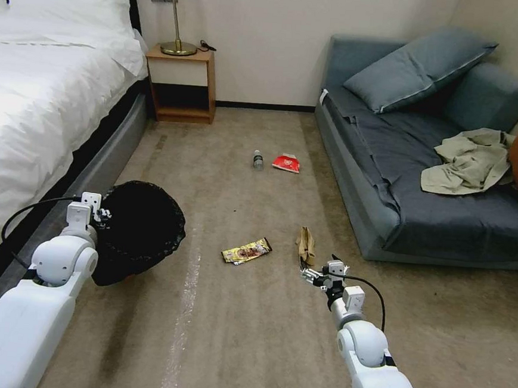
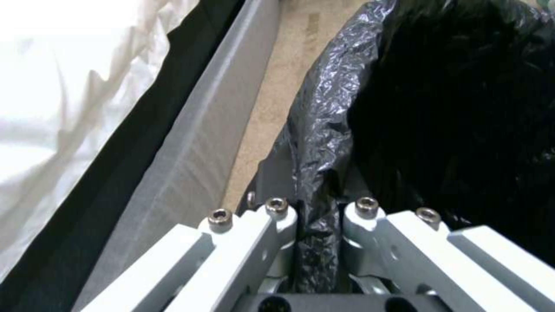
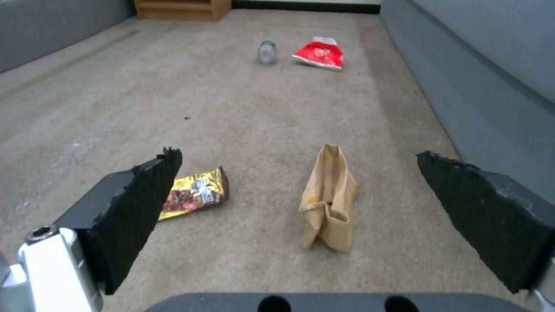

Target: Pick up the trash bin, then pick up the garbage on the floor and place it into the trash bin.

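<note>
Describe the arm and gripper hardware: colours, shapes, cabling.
Both arms are glossy white shells with rounded ball-like joints and boxy white wrist blocks. A black cable loops outside each forearm to the wrist. The left gripper has white angular linkage fingers with silver hex-socket screws. The right gripper has black, ridged, wedge-shaped pads on silver metal fingers, above a black base.

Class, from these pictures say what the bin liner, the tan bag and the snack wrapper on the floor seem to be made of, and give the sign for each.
Bin liner: thin glossy black plastic film, shown by shiny crinkles; the left gripper pinches it.
Tan bag: matte paper, probably, with stiff creases and folds.
Snack wrapper: shiny printed foil or plastic; it glints.
</note>
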Controlling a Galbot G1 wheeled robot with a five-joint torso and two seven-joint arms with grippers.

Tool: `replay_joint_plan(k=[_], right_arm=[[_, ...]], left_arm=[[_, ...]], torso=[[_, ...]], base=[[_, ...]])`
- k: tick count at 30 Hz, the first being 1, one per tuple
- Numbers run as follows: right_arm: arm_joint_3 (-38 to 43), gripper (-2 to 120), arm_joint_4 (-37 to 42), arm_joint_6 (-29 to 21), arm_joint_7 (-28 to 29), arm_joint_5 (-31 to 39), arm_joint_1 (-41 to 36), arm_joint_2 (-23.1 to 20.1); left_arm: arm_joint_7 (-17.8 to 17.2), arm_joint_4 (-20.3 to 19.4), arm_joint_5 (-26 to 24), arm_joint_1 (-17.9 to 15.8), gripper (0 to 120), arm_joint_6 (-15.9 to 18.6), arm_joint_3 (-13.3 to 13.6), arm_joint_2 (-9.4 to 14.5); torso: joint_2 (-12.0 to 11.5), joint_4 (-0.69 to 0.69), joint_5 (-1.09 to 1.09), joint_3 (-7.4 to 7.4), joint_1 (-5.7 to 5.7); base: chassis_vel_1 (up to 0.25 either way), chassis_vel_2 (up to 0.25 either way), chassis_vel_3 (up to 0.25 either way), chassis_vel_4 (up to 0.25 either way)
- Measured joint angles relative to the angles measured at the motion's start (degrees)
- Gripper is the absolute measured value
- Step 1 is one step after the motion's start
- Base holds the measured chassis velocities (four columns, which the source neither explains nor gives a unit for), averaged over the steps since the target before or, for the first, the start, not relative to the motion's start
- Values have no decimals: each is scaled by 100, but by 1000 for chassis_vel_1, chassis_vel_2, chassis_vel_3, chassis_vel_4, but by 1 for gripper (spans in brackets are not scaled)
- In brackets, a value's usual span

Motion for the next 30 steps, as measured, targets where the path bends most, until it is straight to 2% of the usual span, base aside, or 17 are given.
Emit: replay_joint_plan(k=[30], right_arm=[[7,100,-98,41,-4,-24,18,28]], left_arm=[[62,-4,51,22,4,-22,11,-43]], torso=[[0,0,-1,0,0]], base=[[-102,105,105,-100]])
